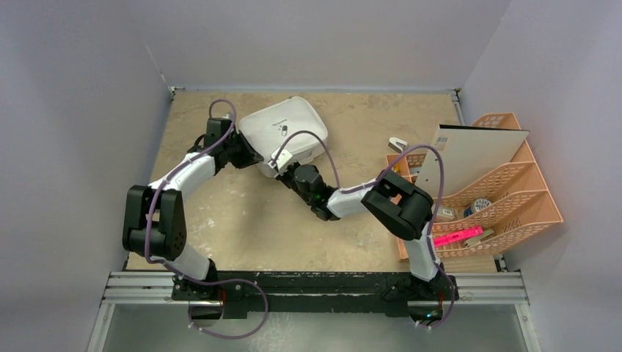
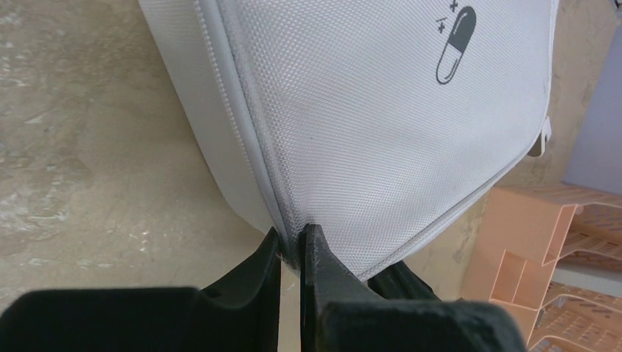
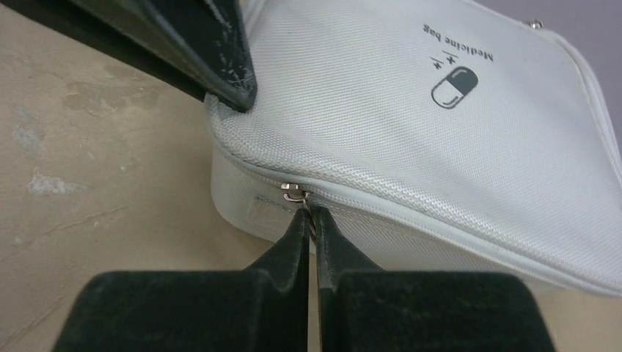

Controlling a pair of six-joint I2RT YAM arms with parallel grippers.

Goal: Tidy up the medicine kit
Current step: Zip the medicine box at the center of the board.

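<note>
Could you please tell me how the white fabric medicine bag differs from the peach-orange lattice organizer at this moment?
The white woven-fabric medicine bag is closed, hiding its contents; the peach-orange plastic lattice organizer is open-tiered, its contents visible. The bag lies far centre; the organizer stands at the right edge. The left pincer and right pincer are both shut on the bag; neither touches the organizer. Both rest on the beige table.

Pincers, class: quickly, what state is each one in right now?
The left pincer: closed, pinching a corner seam of the medicine bag.
The right pincer: closed on the bag's zip pull.
</note>
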